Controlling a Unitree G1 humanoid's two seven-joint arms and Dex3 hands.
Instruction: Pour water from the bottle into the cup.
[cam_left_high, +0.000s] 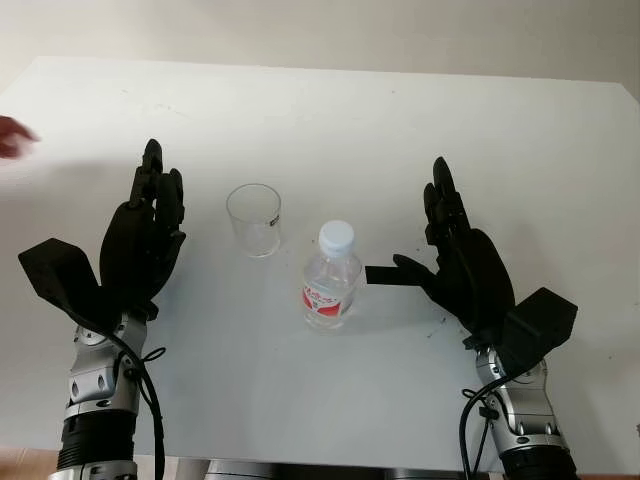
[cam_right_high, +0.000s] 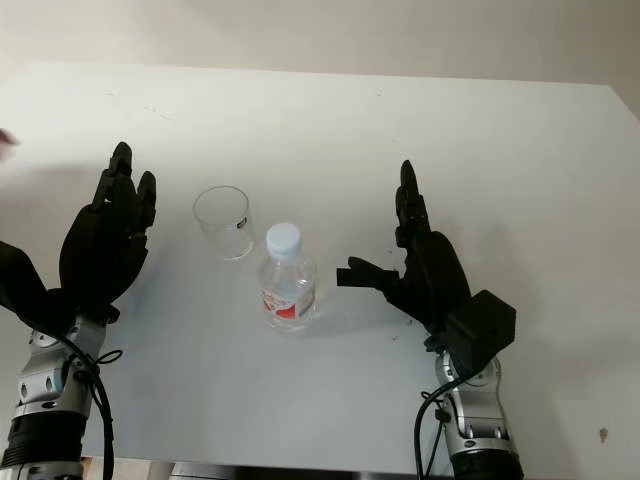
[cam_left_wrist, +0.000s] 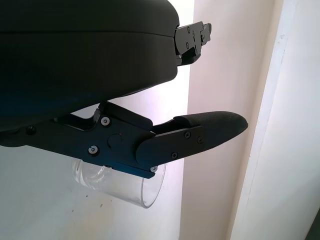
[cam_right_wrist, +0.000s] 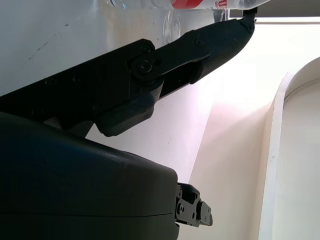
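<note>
Standing on the white table, the task items sit between two raised robot hands. Left hand: released, holding nothing, held over the table's left portion with palm turned inward toward the centre. A pinkish object shows at the frame edge, well beyond this hand's outer side; it cannot be identified.

Clear plastic cup: upright, just inboard of the left hand's fingers and apart from them. No contents can be made out. In the left wrist view the cup appears partly behind the thumb, with no contact evident.

Water bottle: upright, white cap on, red-and-white label around its lower body. It stands near the cup, on the side toward the right hand and slightly closer to the robot, not touching the cup.

Right hand: released, grasping nothing, held over the table's right portion. Its thumb extends sideways toward the bottle, with the tip just beside the bottle's body but apart from it. In the right wrist view the bottle's label sits just past the thumb tip.
</note>
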